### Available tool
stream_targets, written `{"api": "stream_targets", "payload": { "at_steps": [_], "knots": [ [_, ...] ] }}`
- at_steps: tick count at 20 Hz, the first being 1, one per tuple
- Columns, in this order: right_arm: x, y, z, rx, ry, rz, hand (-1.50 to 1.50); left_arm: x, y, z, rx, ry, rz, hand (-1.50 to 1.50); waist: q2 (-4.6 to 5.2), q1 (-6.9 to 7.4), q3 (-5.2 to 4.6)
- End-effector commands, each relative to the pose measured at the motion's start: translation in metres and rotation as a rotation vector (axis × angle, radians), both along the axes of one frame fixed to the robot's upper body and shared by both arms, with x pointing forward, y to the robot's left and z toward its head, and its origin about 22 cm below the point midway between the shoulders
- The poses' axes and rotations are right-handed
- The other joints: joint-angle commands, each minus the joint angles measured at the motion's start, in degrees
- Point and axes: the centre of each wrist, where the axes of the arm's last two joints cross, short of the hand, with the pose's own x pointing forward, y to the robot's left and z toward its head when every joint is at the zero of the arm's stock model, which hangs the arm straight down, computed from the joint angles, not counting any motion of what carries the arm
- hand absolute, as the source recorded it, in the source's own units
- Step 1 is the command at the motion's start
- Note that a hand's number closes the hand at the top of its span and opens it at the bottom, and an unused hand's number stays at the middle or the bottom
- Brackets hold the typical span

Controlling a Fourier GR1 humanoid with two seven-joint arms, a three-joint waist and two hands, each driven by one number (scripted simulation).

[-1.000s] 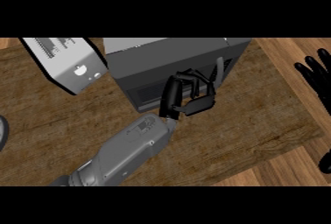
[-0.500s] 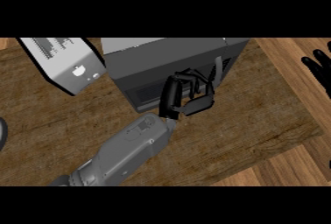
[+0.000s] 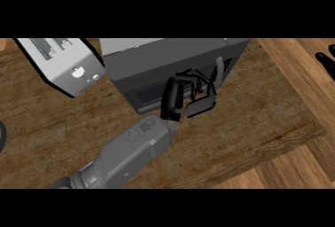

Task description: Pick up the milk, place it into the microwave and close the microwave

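Black and curled, my left hand [image 3: 189,95] sits at the front of the microwave [image 3: 173,62], its fingers bent together in front of the closed door. I cannot make out the milk anywhere: nothing shows between the fingers, and it may be hidden behind them or already deep inside the cavity. My grey forearm [image 3: 127,153] runs back from the hand toward the lower left of the view.

Just left of the oven, a separate pale box with a logo stands; the microwave door [image 3: 65,66] is shut. So the closing step looks done already; whether the milk is placed I cannot say, though the hand's position suggests the placing is over.

At the far right edge, only the fingertips of my right hand [image 3: 325,62] show, straight and moving out of view.

Everything stands on a dark wooden counter [image 3: 262,119]. Beyond its right edge runs a lighter wood floor [image 3: 294,170]. A dark rounded shape [image 3: 2,137] peeks in at the left edge, too cut off to identify.
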Motion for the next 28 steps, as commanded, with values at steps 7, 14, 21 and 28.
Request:
{"api": "stream_targets", "payload": {
  "at_steps": [7, 14, 21, 28],
  "knots": [
    [0.000, -0.006, 0.011, -0.008, 0.010, 0.002, -1.50, 0.023, 0.005, 0.010, -0.008, 0.009, 0.050, 1.50, 0.77, -0.26, -0.08],
    [0.003, -0.005, 0.023, -0.007, -0.018, 0.052, -1.50, 0.021, 0.005, 0.007, -0.018, -0.003, 0.051, 1.50, 1.12, -0.04, -0.04],
    [0.002, 0.000, 0.020, -0.010, 0.005, 0.121, -1.50, 0.021, 0.003, 0.008, -0.017, -0.010, 0.038, 1.50, 1.11, -0.35, 0.02],
    [0.002, -0.005, 0.024, -0.018, 0.016, 0.136, -1.50, 0.022, 0.003, 0.007, -0.023, -0.024, 0.048, 1.50, 1.13, -0.23, 0.02]
  ]
}}
